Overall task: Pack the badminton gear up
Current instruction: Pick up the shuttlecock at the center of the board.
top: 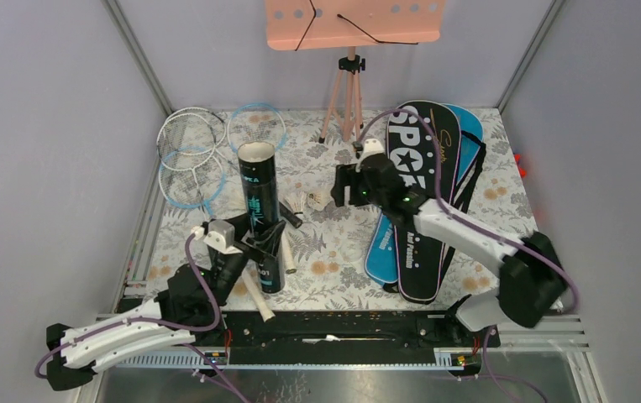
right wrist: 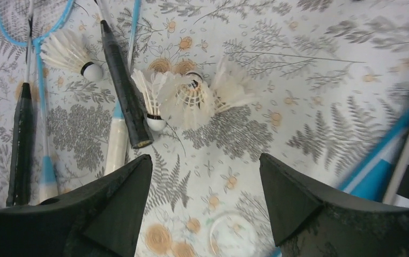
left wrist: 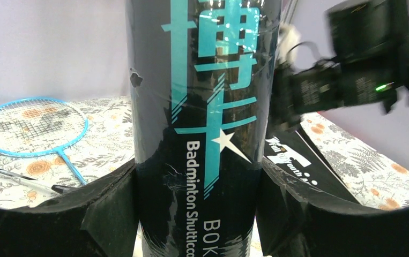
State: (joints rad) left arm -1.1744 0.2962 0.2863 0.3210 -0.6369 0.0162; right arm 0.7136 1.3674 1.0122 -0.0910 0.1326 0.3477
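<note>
Pink board (top: 354,23) (on tripod (top: 346,96)) near bags (top: 422,168)

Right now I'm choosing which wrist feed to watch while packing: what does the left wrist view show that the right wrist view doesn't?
Only the left wrist view: the black tube standing upright, gripped by the left end effector, with the right arm blurred behind it.
Only the right wrist view: white shuttlecocks lying beside dark racket handles, with the right end effector open and empty.
Both: the floral tablecloth and a blue-hooped racket.
</note>
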